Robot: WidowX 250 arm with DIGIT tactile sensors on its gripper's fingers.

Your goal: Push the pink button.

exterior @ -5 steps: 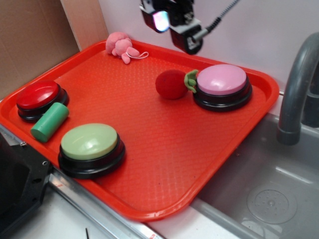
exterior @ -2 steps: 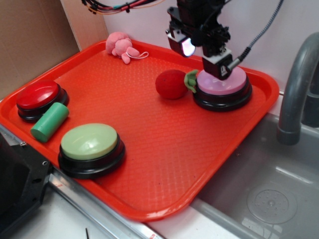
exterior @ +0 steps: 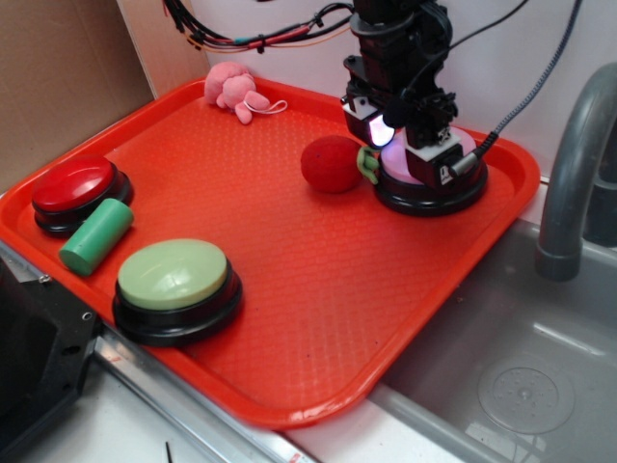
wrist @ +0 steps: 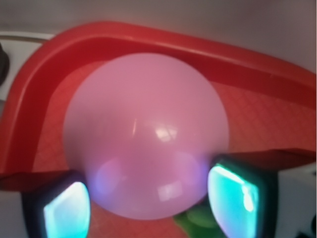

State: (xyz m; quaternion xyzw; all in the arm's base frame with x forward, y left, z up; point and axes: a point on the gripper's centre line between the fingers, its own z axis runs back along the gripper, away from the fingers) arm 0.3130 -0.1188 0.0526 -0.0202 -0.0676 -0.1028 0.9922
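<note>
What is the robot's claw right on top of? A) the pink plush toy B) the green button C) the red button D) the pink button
D: the gripper sits over the pink button at the tray's far right; its dome fills the wrist view.

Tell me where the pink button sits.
In the exterior view the pink button sits at the red tray's far right corner, beside the red strawberry toy, under the hand.

Pink button (exterior: 464, 147): top mostly hidden behind the hand (exterior: 410, 159) in the exterior view; blurred in the wrist view.
Hand contact: cannot tell.
Fingers (wrist: 67, 210): cut off by the bottom edge.
Faucet (exterior: 569, 183): cropped at right.
</note>
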